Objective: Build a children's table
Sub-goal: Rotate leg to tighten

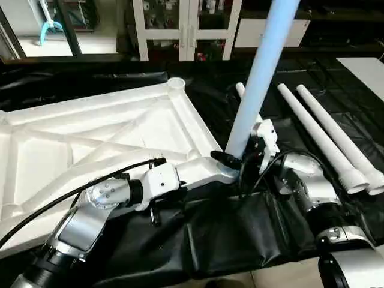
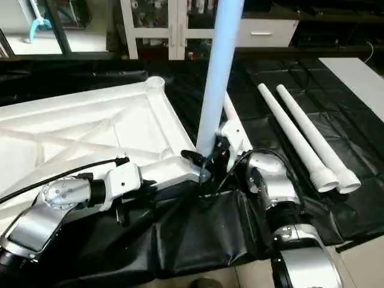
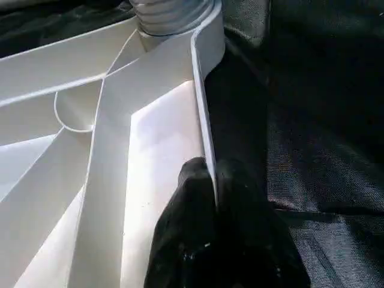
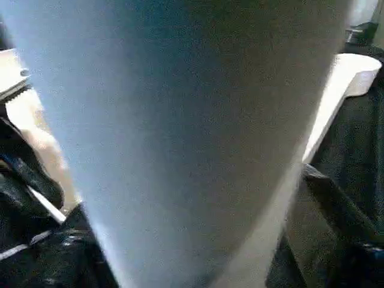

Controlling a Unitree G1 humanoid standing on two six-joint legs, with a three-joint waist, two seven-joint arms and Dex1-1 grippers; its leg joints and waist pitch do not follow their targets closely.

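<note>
The white table top (image 1: 120,132) lies upside down on black cloth, its ribs and a far corner socket (image 1: 176,84) facing up. One white leg (image 1: 258,78) stands upright at the top's near right corner. My left gripper (image 3: 211,180) is shut on the top's rim, just beside that leg's base (image 1: 235,150). My right gripper (image 1: 252,157) sits at the leg's base from the other side. Its fingers (image 4: 342,204) flank the leg (image 4: 180,120) with a small gap showing. Two loose legs (image 1: 324,132) lie side by side to the right, and a third leg (image 1: 240,90) lies behind the upright one.
Black cloth (image 1: 228,234) covers the work table around the top and folds up near my forearms. A white glass-door cabinet (image 1: 186,27) stands at the back. A white sheet (image 1: 366,69) lies at the far right.
</note>
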